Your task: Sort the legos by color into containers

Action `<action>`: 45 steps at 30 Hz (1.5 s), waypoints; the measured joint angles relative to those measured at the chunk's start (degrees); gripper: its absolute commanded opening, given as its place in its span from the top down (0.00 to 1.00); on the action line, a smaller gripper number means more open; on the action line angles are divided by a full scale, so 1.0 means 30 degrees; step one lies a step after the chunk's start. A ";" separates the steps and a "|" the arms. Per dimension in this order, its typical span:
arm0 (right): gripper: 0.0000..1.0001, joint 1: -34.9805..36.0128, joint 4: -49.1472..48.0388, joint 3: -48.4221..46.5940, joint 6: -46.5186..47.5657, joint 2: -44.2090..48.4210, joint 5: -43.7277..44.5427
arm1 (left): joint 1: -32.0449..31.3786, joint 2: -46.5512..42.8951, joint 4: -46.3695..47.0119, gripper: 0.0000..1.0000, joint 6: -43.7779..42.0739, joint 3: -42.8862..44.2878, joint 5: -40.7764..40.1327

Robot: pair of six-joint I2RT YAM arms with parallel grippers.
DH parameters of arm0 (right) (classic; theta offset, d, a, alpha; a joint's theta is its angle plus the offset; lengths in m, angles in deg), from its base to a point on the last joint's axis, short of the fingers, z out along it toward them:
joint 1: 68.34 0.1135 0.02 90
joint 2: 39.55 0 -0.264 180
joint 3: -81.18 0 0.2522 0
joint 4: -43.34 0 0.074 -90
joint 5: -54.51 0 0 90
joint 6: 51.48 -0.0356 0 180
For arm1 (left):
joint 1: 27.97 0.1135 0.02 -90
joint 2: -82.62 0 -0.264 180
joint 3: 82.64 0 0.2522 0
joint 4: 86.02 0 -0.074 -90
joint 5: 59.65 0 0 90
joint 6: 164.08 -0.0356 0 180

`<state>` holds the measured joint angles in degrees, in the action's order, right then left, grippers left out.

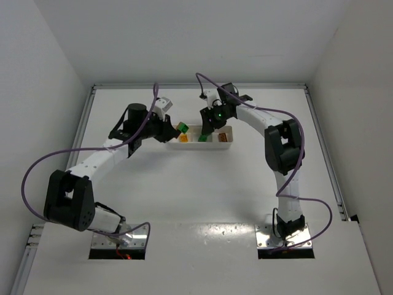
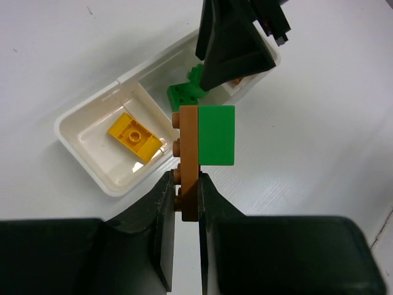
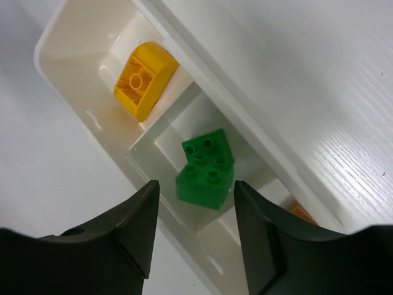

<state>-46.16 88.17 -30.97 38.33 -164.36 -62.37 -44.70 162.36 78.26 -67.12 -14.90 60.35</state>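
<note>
Pinching a thin brown lego (image 2: 187, 141) across its flat faces, the left hand (image 2: 187, 184) holds it pressed between both fingers. It hangs above the left end of the white tray (image 2: 80, 117). A green lego (image 2: 216, 135) is clipped to the brown one's side, so two colours ride together.

The tray lies toward the far edge of the tabletop (image 1: 196, 196), midway between its left and right edges. A yellow lego (image 3: 144, 80) rests in the left end compartment. The right hand (image 3: 195, 190) hangs over the middle compartment with its fingers spread, and a second green lego (image 3: 206, 172) lies loose between them.

The pieces look light, rigid and smooth. Flat sides should give a surer hold than studs, and a narrow pinch may let a piece swivel. The joined pair likely needs pulling apart first.

The tray walls are low and thin. The tabletop around the tray is bare, but the two hands crowd each other above it.
</note>
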 measured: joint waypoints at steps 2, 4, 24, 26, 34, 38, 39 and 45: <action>0.44 0.0015 0.0022 0.0000 0.0124 0.0000 0.0015 | 0.0226 0.0182 -0.0007 1.00 0.0189 0.0029 0.0117; 0.42 0.0015 0.0102 0.0000 0.0160 0.0000 -0.0058 | 0.0372 0.0357 -0.0007 1.00 0.0328 0.0051 0.0160; 0.18 -0.0189 -0.3453 -0.0277 -0.6477 0.0044 -1.3187 | -0.0255 0.0823 -0.0364 1.00 -0.1355 0.0233 -0.2783; 0.18 -0.0058 -0.3934 -0.0284 -0.7053 0.0044 -1.3566 | -0.0685 0.0874 -0.0525 1.00 -0.1727 0.0240 -0.3096; 0.17 0.0153 -0.4364 -0.0284 -0.7898 0.0036 -1.3522 | -0.1814 0.0998 -0.0889 1.00 -0.2769 0.0568 -0.3993; 0.22 0.0153 -0.4350 -0.0284 -0.7927 0.0029 -1.3267 | -0.2047 0.1013 -0.0896 1.00 -0.2980 0.0816 -0.4277; 0.26 0.0153 -0.4350 -0.0284 -0.7927 0.0029 -1.3216 | -0.2098 0.1013 -0.0889 1.00 -0.3067 0.0874 -0.4328; 0.54 0.0124 -0.4233 -0.0277 -0.7781 -0.0080 -1.2655 | -0.2543 0.1013 -0.0889 1.00 -0.3351 0.0976 -0.4823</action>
<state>-45.79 75.47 -31.80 14.99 -164.60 -100.33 -52.33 165.40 75.60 -77.18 -11.97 45.88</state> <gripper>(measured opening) 0.569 0.202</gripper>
